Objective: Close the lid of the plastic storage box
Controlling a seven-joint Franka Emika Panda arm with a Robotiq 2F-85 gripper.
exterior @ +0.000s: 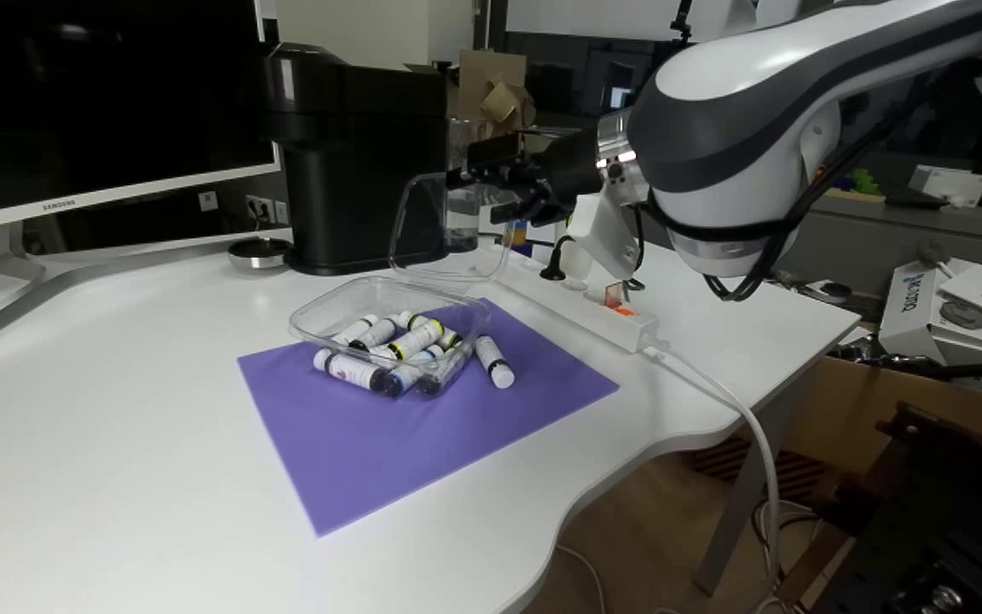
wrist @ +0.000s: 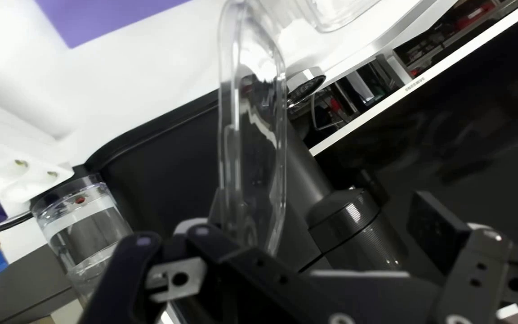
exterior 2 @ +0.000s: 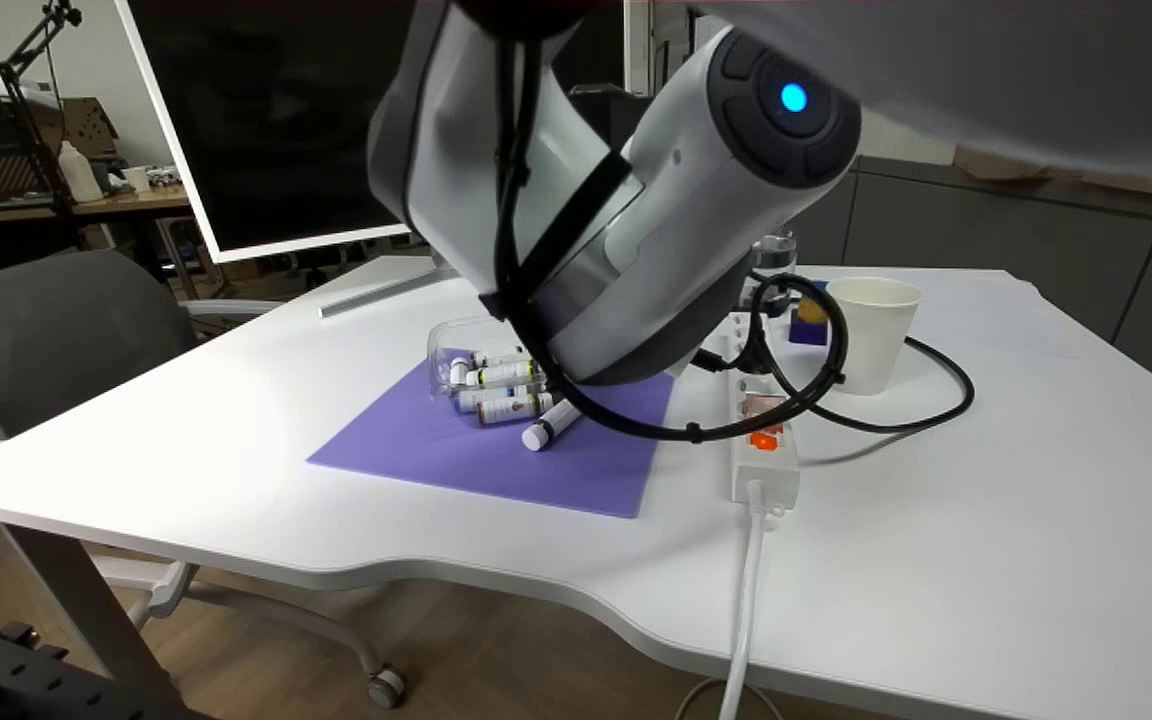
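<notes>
The Robotiq gripper [wrist: 319,216] has its fingers [wrist: 439,231] spread, the raised transparent lid [wrist: 254,135] between them, just beside one, contact unclear; the plastic storage box [exterior: 333,309] sits lower, partly on the purple mat [exterior: 372,460].

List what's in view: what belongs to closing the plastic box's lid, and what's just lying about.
For the job:
lid, not yet closed
plastic storage box, holding small cylinders
pincer, open

Just about:
purple mat
loose cylinder outside the box
power strip
white cup
black appliance
monitor

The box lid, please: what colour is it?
The lid is transparent and colourless, clearest in the wrist view.
</notes>
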